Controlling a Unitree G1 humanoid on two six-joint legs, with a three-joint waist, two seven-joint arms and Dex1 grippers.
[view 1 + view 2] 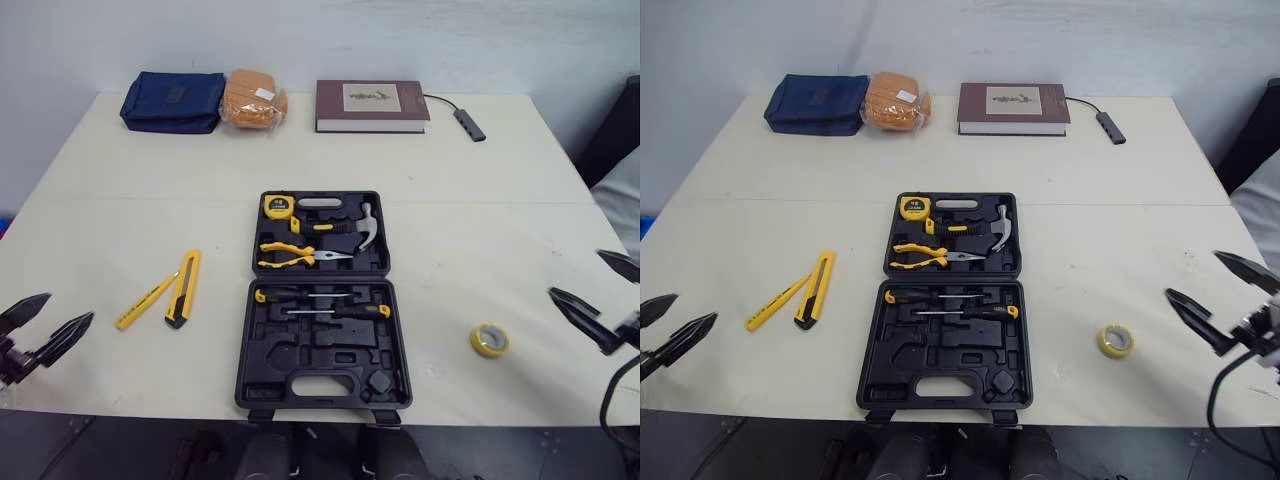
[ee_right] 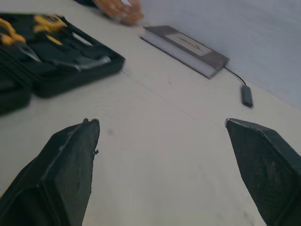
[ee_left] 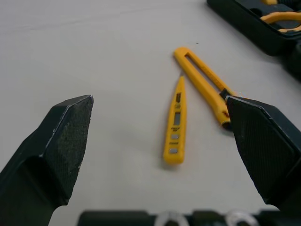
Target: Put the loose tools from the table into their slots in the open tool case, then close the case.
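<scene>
Fingers [image 1: 25, 310] of the left gripper [image 1: 68, 307] are spread wide with nothing between them, low by the left front edge of the table [image 1: 480, 210]. Near it lie two loose tools: one thin yellow tester pen [image 1: 146, 301] and one yellow and black knife [image 1: 184, 288], side by side, their far ends close together. They are apart from the gripper and well left of the case. At the back of the table sit one blue bag [image 1: 172, 100] and one orange pack [image 1: 254, 100], touching each other. In the middle, near the front edge, one black tool case [image 1: 247, 340] lies wide open and flat. Its back half holds one yellow tape measure [image 1: 278, 206], one hammer [image 1: 350, 226] and one pair of yellow pliers [image 1: 300, 255]. Its front half holds two screwdrivers, a small one [image 1: 275, 295] and a longer one [image 1: 345, 311], and the other slots there are bare. Behind the case lies one brown book [image 1: 371, 105], and just to its right one small grey plug box [image 1: 470, 124] on a black cord. Right of the case one roll of yellow tape [image 1: 489, 340] lies flat on the table, the third loose tool. The right gripper [image 1: 575, 272] hangs by the right edge, also spread wide and holding nothing, near the tape but not touching it.
</scene>
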